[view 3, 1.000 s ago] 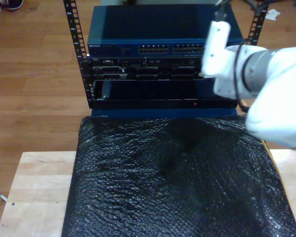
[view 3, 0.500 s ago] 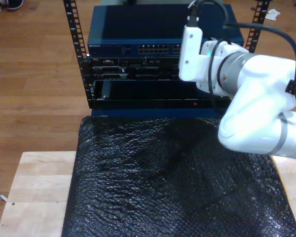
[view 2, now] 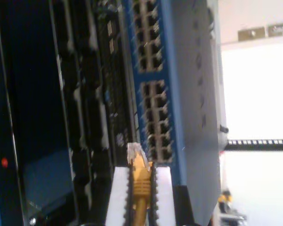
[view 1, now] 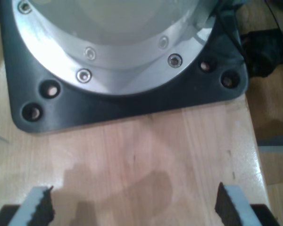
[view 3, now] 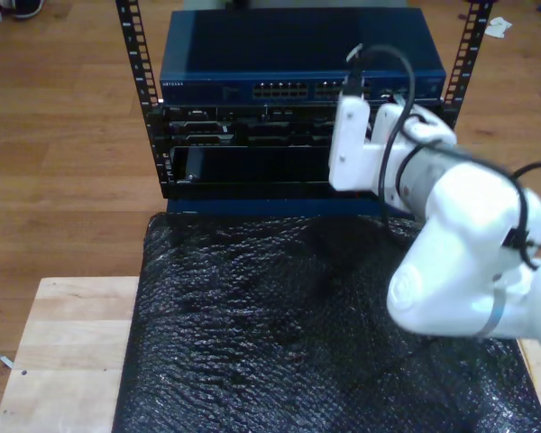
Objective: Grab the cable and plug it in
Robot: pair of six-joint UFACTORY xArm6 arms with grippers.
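Observation:
The yellow-orange cable (view 2: 140, 188) runs up between the white fingers (view 2: 118, 193) of my second gripper (view 2: 140, 181), which is shut on it. Its clear plug (view 2: 136, 153) sticks out past the fingertips and points at the blue network switch (view 2: 188, 94), close to a block of ports (view 2: 158, 136) but apart from them. In the exterior view the second arm's white wrist (view 3: 350, 144) hangs in front of the rack, below the switch's port row (view 3: 293, 90). My first gripper (view 1: 132, 209) is open over bare wooden table (view 1: 146, 155), nothing between its pads.
The switch sits on top of dark rack units (view 3: 252, 135) between perforated rack posts (view 3: 137, 81). A black crinkled sheet (view 3: 279, 325) covers the table before the rack. A black base plate (view 1: 127, 106) with a silver arm base lies ahead of my first gripper.
The second arm has swung toward the exterior view's left, then lowered, bringing its wrist down in front of the rack face.

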